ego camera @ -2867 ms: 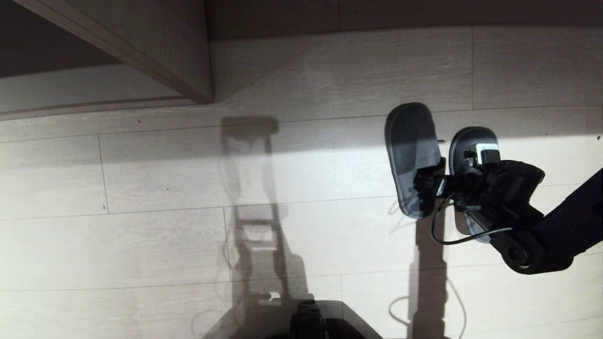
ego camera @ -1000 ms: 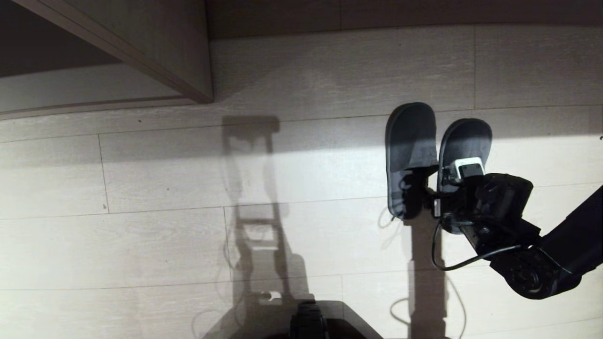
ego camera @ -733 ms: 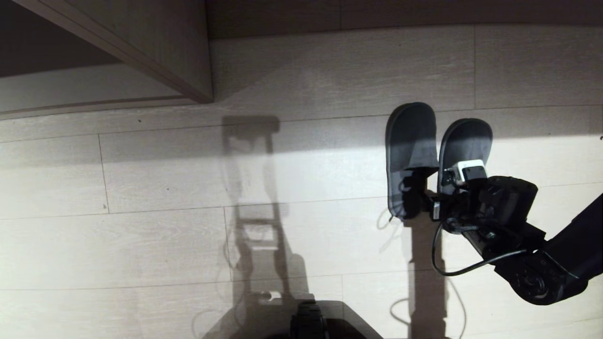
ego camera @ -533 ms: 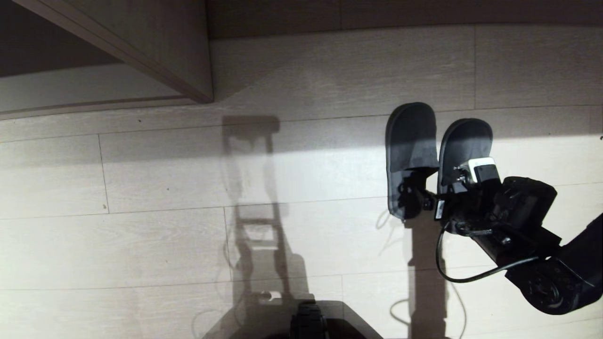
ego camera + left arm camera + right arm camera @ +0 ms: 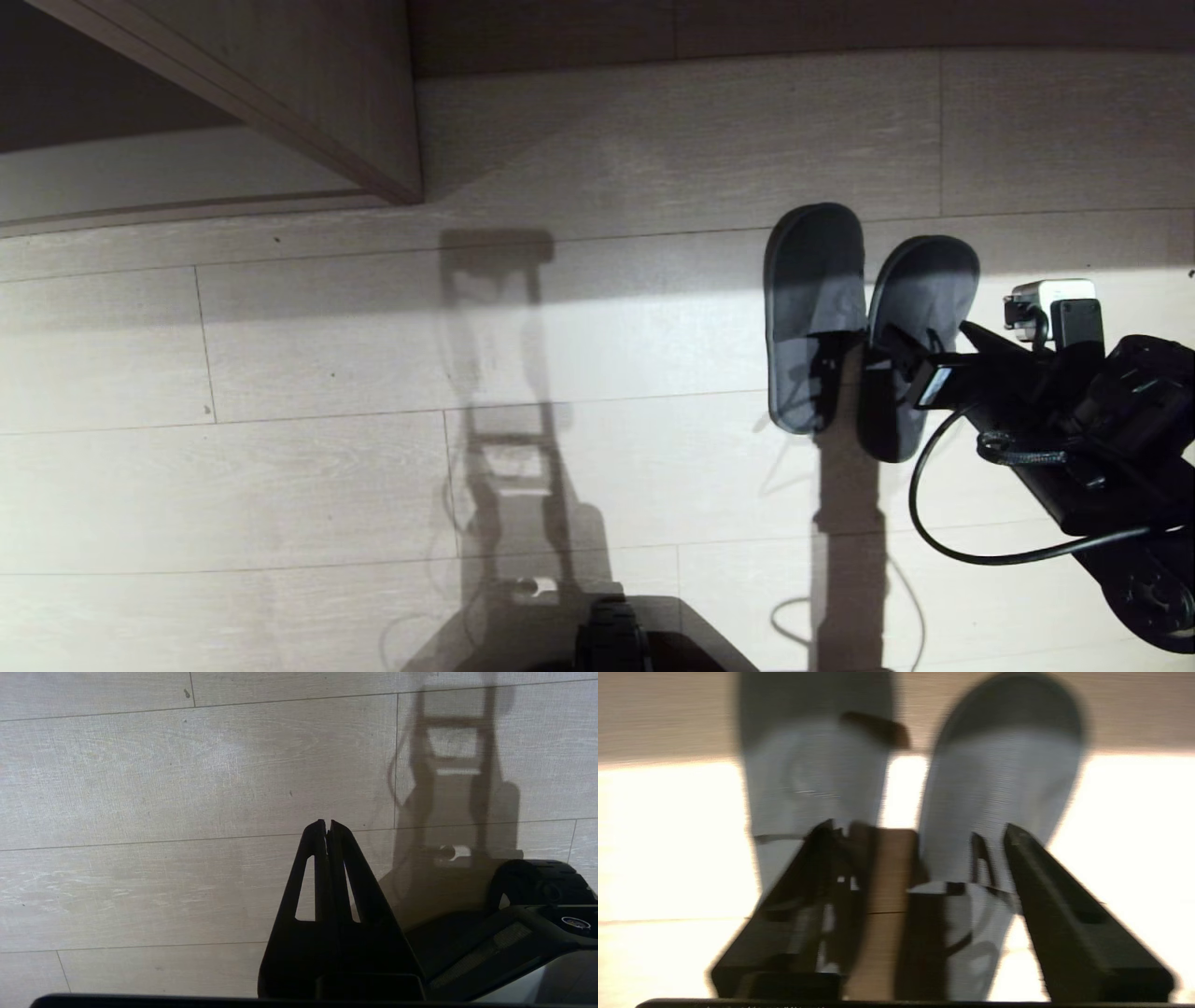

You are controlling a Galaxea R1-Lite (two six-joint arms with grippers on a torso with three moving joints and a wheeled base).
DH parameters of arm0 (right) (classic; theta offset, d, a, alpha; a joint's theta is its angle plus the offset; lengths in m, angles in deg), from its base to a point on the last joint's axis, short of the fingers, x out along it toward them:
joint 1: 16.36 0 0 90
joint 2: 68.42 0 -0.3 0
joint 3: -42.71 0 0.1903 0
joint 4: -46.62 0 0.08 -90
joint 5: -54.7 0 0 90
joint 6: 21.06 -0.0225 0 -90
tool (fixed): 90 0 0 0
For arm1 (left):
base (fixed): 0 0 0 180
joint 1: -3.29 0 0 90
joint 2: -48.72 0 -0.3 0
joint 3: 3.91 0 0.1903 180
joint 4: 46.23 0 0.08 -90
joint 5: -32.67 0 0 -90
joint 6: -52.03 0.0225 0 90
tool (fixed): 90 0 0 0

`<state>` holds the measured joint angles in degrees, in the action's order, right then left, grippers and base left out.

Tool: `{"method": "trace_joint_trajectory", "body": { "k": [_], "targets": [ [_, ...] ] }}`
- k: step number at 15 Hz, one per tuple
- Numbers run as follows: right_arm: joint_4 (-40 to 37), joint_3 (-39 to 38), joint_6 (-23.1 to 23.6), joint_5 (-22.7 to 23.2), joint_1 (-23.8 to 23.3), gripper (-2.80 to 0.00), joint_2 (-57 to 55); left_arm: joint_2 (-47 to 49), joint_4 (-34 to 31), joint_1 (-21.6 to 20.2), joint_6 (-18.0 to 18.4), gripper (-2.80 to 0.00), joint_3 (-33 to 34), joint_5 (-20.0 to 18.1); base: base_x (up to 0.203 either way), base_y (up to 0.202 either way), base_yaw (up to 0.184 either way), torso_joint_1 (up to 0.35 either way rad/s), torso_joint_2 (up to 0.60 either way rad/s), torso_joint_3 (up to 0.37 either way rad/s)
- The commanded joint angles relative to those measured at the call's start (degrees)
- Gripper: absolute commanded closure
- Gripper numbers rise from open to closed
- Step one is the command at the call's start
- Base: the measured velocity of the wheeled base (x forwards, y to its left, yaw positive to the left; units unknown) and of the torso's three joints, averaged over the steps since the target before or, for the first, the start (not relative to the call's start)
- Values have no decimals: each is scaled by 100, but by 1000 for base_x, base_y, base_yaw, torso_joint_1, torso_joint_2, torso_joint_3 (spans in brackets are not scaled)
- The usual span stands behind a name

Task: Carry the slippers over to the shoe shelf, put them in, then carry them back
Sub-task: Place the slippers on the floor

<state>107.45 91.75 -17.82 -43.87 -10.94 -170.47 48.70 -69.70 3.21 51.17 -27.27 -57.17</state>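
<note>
Two dark grey slippers lie side by side on the pale floor, toes away from me: the left slipper (image 5: 814, 299) (image 5: 812, 774) and the right slipper (image 5: 924, 280) (image 5: 1008, 779). My right gripper (image 5: 924, 331) (image 5: 920, 830) hovers open over their heel ends, with nothing held between its fingers. One finger is over the left slipper's inner edge, the other at the right slipper's outer edge. The shoe shelf (image 5: 187, 182) is at the far left, its pale base board under a taupe panel. My left gripper (image 5: 328, 823) hangs shut over bare floor, parked.
A taupe wood-grain panel (image 5: 373, 121) juts out beside the shelf. A dark skirting (image 5: 747, 28) runs along the far wall. My base (image 5: 607, 644) (image 5: 537, 933) shows at the near edge. A black cable (image 5: 934, 532) loops under the right wrist.
The right slipper, earlier askew under the gripper, now lies flat beside the left one. Over the last second the right gripper has risen, still over the slippers.
</note>
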Motion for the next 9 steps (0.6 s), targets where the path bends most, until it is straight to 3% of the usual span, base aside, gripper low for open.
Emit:
{"method": "trace_joint_trajectory", "body": {
  "k": [1, 5, 9],
  "targets": [
    [-48, 46, 1, -96, -262, 0, 127, 2, 1, -1, -3, 0, 0, 1, 0, 0, 0, 0, 0, 0],
    [-314, 367, -26, -86, -1406, 0, 90, 2, 1, -1, -3, 0, 0, 1, 0, 0, 0, 0, 0, 0],
    [-331, 670, -176, 30, -1675, 0, -870, 2, 1, -1, -3, 0, 0, 1, 0, 0, 0, 0, 0, 0]
  ]
}}
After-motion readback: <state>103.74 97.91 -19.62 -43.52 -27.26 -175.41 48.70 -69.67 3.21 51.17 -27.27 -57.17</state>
